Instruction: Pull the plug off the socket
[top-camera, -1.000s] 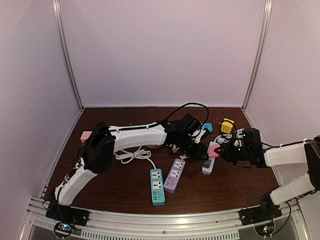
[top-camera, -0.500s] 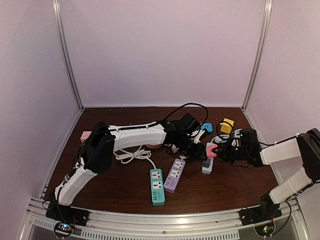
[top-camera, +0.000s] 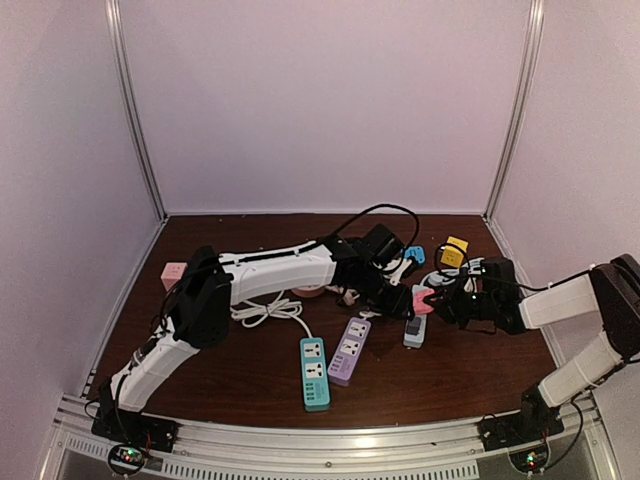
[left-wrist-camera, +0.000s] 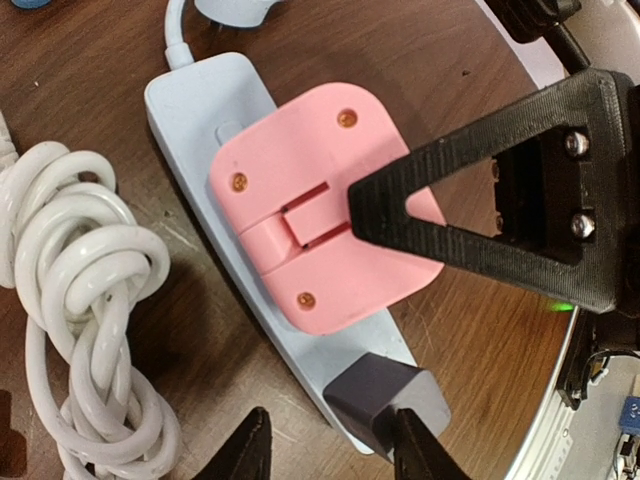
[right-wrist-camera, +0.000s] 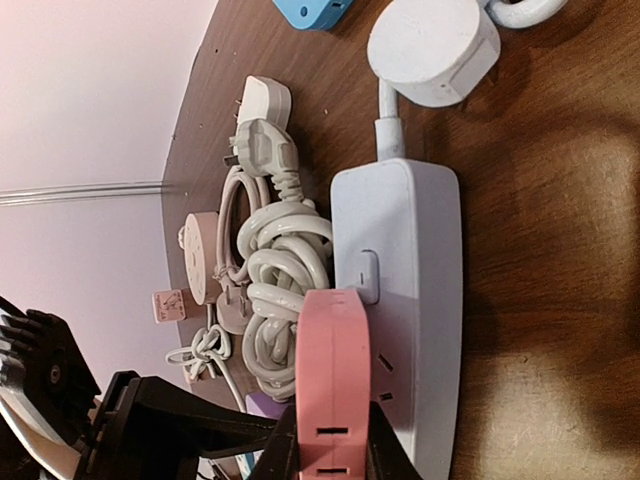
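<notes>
Task item: pink plug (left-wrist-camera: 300, 220), seated in the pale blue power strip (left-wrist-camera: 200, 110). The strip lies flat on the surface (left-wrist-camera: 470, 340), right of centre, between the two arms. Right tool (right-wrist-camera: 335, 455) reaches in from the right and is pinched on the plug body, one finger per side face. This grip is likely chosen so the pull runs straight up along the pins w/o levering them. Left tool (left-wrist-camera: 330, 450) comes in from the left w/ fingers spread, straddling the strip end opposite its cord. A grey block (left-wrist-camera: 385, 395) sits on that end and touches one finger; the other finger shows a gap to the strip. Probable purpose is to pin the strip down, since the strip is light and would otherwise lift w/ the plug. Whether it presses down yet cannot be told. Plug base reads flush w/ the strip face in the right wrist view, so extraction is judged not begun. A coiled white cord (left-wrist-camera: 80, 330) lies just left of the strip, clear of both tools.
</notes>
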